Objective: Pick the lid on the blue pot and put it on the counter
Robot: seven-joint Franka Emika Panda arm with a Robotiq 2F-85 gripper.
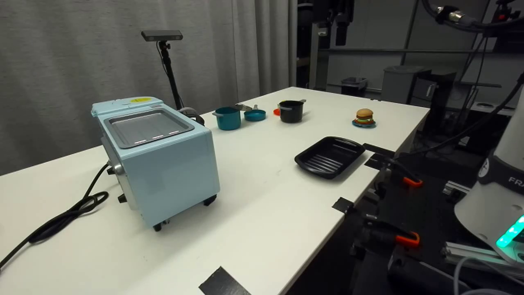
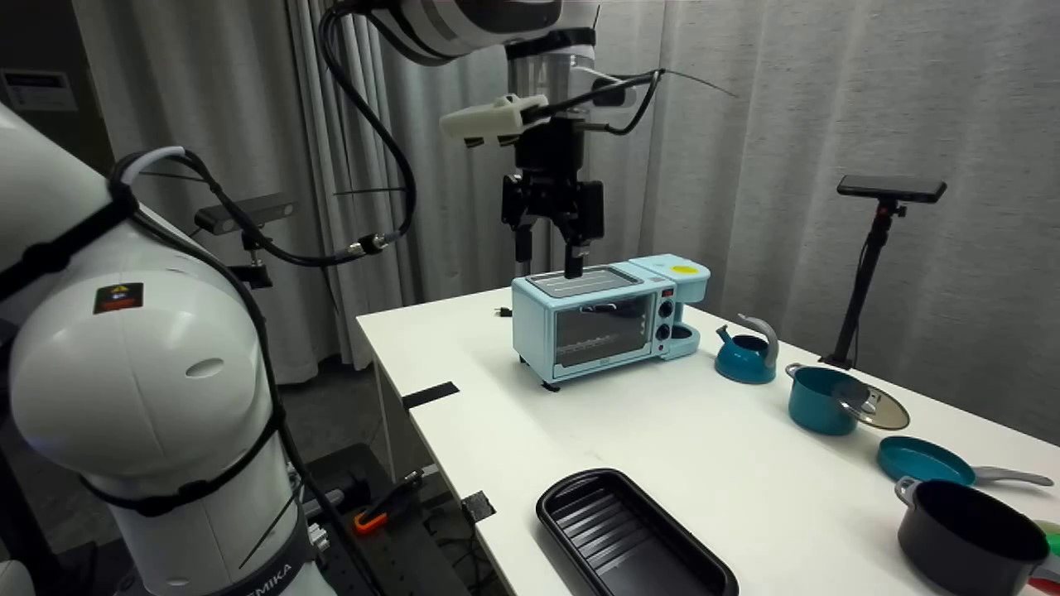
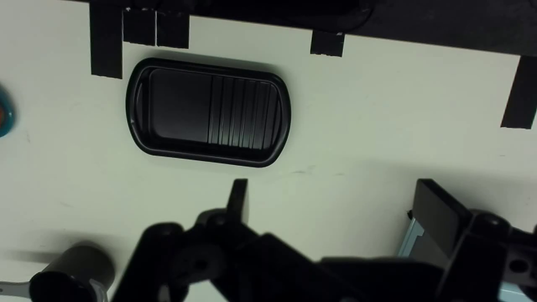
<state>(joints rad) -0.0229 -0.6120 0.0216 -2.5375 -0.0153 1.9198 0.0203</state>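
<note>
The lid [image 2: 882, 407] is a round see-through disc with a knob. It rests tilted at the rim of the blue pot [image 2: 818, 406], sticking out to one side. Lid [image 1: 243, 107] and blue pot [image 1: 228, 120] also show at the far side of the counter [image 1: 262, 184]. Both are out of the wrist view. My gripper [image 2: 548, 258] is high above the counter, near the top of the toaster oven in that view, well away from the pot. In the wrist view the gripper [image 3: 332, 184] has its fingers wide apart with nothing between them.
A pale blue toaster oven [image 2: 538, 335] stands on the counter. A black tray [image 3: 209, 111] lies near the front edge. A teal kettle [image 2: 744, 361], a teal pan [image 2: 921, 458] and a dark pot [image 2: 965, 534] stand near the blue pot. A toy burger [image 1: 364, 115] sits on a plate.
</note>
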